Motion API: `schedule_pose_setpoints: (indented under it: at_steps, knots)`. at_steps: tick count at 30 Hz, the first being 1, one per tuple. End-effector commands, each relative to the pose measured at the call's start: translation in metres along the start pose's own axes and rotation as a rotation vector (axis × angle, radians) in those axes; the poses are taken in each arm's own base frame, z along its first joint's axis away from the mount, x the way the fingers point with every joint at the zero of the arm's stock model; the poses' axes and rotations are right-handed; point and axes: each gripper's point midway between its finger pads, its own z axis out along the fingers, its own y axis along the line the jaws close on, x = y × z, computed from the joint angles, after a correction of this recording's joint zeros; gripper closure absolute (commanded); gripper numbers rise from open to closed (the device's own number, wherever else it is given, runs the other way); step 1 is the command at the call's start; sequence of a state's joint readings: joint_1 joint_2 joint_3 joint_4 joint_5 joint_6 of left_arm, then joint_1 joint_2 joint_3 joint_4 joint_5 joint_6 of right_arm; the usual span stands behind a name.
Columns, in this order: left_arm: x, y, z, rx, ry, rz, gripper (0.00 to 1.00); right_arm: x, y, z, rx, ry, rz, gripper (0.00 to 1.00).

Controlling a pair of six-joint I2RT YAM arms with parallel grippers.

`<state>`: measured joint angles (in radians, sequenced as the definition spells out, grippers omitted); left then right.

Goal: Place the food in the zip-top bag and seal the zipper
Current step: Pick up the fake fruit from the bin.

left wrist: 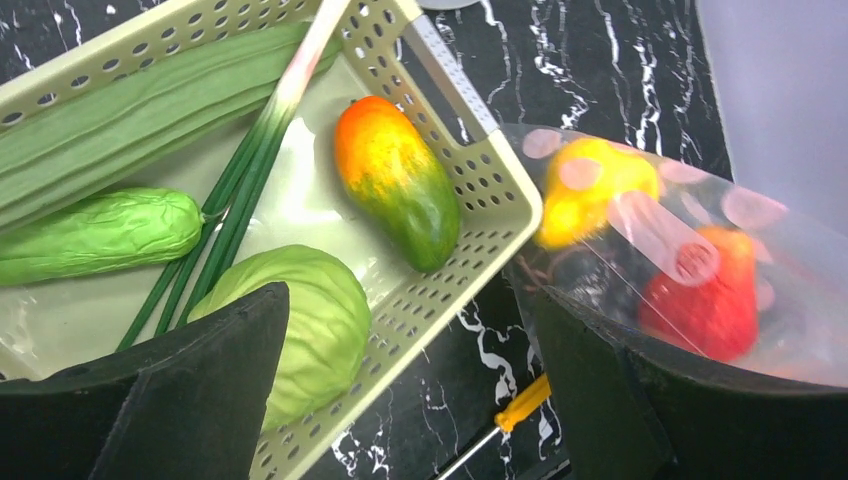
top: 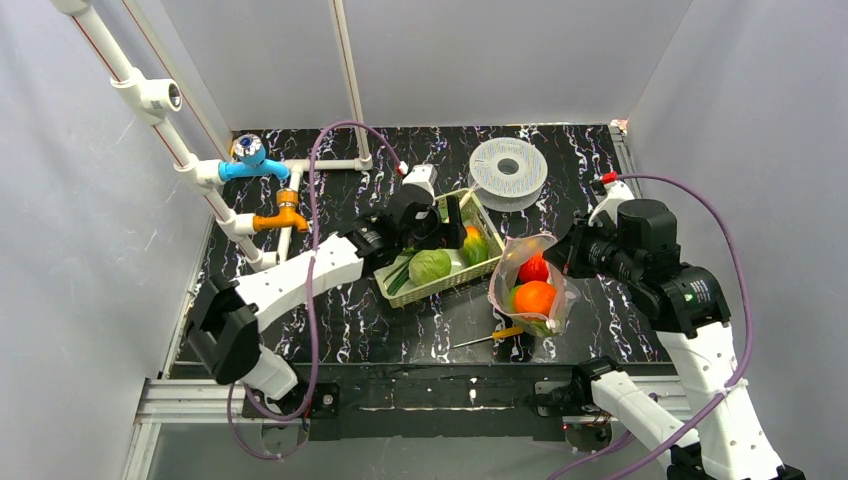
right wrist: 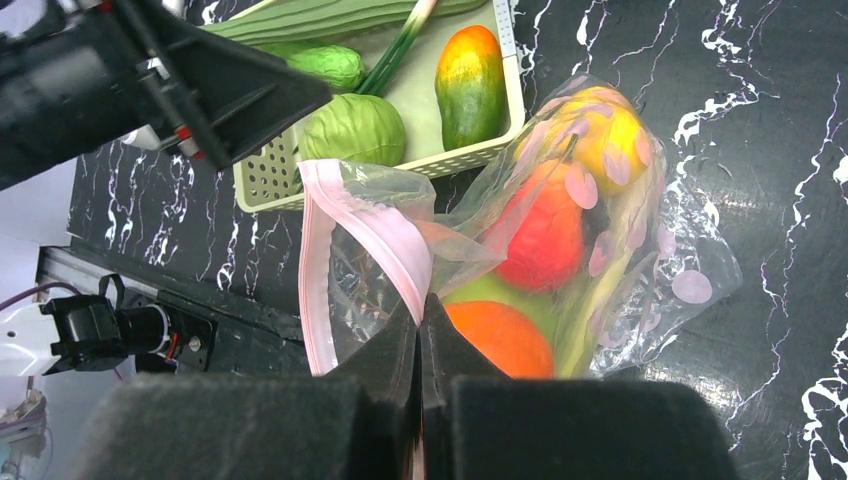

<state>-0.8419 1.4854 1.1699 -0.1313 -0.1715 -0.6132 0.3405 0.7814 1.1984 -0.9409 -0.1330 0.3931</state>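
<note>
Mid-loading, the zip-top bag [right wrist: 690, 285] is pinched by the clenched right hand [right wrist: 421, 310]; the papaya [left wrist: 315, 320] should next be grasped by the released left hand [left wrist: 408, 300].

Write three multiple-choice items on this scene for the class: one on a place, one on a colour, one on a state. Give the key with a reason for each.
1. Where does the cabbage lie?
A. in the zip-top bag
B. in the basket
C. in the right gripper

2. What colour is the zipper along the bag's mouth?
A. blue
B. black
C. pink

3. How does the right gripper stand?
A. shut on the zip-top bag's mouth edge
B. open wide over the basket
C. open beside the bag, touching nothing

Key:
1 B: the left wrist view shows the cabbage inside the basket's perforated wall.
2 C: the right wrist view shows a pale pink strip.
3 A: its fingers meet with the pink edge pinched between them.
</note>
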Motion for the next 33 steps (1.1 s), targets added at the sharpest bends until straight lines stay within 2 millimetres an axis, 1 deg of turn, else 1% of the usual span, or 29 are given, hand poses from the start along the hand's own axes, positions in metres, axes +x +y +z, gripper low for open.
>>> schedule_pose_setpoints:
  at_steps: [1, 9, 12, 14, 17, 19, 24, 33]
  knots:
    - [-0.017, -0.004, 0.017, 0.027, -0.012, -0.126, 0.12, -0.014, 0.007, -0.006, -0.025, -0.065, -0.012, 0.99]
    - [-0.012, 0.004, 0.062, -0.015, 0.053, -0.176, 0.18, -0.01, 0.004, -0.003, -0.025, -0.066, -0.019, 0.99]
    - [-0.007, 0.013, 0.08, -0.059, 0.066, -0.181, 0.22, -0.01, 0.003, -0.003, -0.021, -0.065, -0.021, 0.99]
    - [-0.006, 0.014, 0.089, -0.065, 0.068, -0.19, 0.24, -0.01, 0.002, -0.003, -0.016, -0.066, -0.025, 0.99]
    - [0.001, 0.01, 0.104, -0.033, 0.085, -0.213, 0.3, -0.009, 0.0, -0.003, -0.005, -0.07, -0.031, 0.99]
    - [0.005, 0.004, 0.111, -0.008, 0.105, -0.228, 0.32, -0.009, -0.001, -0.003, -0.002, -0.069, -0.033, 0.99]
    - [0.025, -0.005, 0.128, 0.04, 0.176, -0.286, 0.32, -0.007, -0.001, -0.001, -0.007, -0.069, -0.031, 0.99]
    - [0.059, 0.002, 0.15, 0.007, 0.252, -0.315, 0.31, -0.005, -0.002, -0.001, -0.01, -0.074, -0.029, 0.99]
